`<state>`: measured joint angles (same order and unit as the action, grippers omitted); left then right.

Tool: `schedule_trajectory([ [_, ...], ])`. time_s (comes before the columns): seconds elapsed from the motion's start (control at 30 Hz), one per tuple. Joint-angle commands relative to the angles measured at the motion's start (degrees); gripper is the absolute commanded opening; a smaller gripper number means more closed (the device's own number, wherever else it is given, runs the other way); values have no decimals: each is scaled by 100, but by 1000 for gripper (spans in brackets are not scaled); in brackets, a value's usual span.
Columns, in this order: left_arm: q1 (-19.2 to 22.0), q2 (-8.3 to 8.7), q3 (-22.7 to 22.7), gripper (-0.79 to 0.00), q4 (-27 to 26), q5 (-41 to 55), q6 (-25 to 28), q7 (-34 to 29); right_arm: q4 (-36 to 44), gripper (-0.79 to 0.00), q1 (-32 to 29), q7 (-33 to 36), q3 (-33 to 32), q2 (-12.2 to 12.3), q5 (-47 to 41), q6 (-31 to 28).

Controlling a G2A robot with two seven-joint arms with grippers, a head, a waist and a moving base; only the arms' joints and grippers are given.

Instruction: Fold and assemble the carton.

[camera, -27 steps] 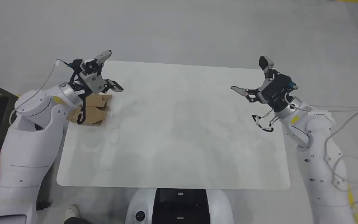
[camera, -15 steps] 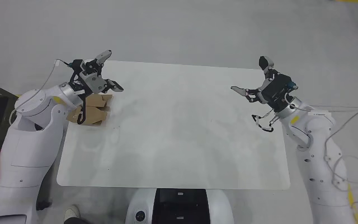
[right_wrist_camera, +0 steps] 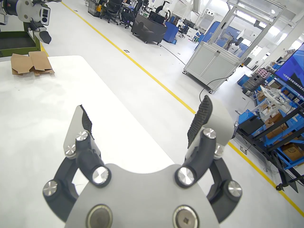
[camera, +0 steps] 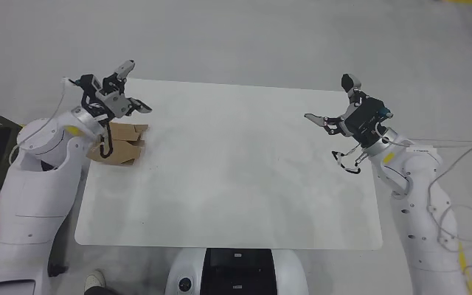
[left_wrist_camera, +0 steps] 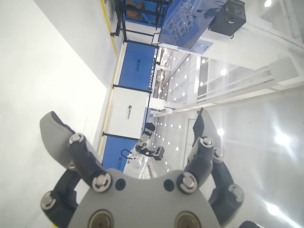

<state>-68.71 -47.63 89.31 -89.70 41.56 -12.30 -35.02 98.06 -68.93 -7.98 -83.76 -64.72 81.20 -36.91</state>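
Observation:
A flattened brown carton (camera: 122, 144) lies at the left edge of the white table (camera: 236, 169); the right wrist view shows the carton (right_wrist_camera: 32, 65) far off, flat on the tabletop. My left gripper (camera: 133, 87) hangs open above the table's far left corner, just beyond the carton and clear of it, with nothing between its fingers. In its own view the left gripper (left_wrist_camera: 128, 122) points out at the room. My right gripper (camera: 330, 97) stands open and empty over the table's right side; in its wrist view the right gripper (right_wrist_camera: 144, 113) hovers over the far table edge.
A dark green bin (right_wrist_camera: 17, 42) stands off the table beyond the carton. The wide middle of the table is bare white surface. The left gripper (right_wrist_camera: 35, 8) appears far off in the right wrist view.
My left gripper has shifted slightly from over the carton toward the table's far left corner. The carton and the right arm have not moved.

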Motion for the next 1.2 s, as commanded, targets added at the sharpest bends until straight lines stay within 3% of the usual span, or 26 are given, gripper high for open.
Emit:
schedule_trajectory([
  [0.0,34,2,26,0,214,-91,329,-303,0,0,0,0,0,0,0,0],
  [0.23,132,58,276,0,983,-949,1456,-804,0,0,0,0,0,0,0,0],
  [0.5,87,120,615,0,1503,-1561,2134,-943,0,0,0,0,0,0,0,0],
  [1.17,50,97,620,0,1568,-1183,1996,-1070,0,0,0,0,0,0,0,0],
])
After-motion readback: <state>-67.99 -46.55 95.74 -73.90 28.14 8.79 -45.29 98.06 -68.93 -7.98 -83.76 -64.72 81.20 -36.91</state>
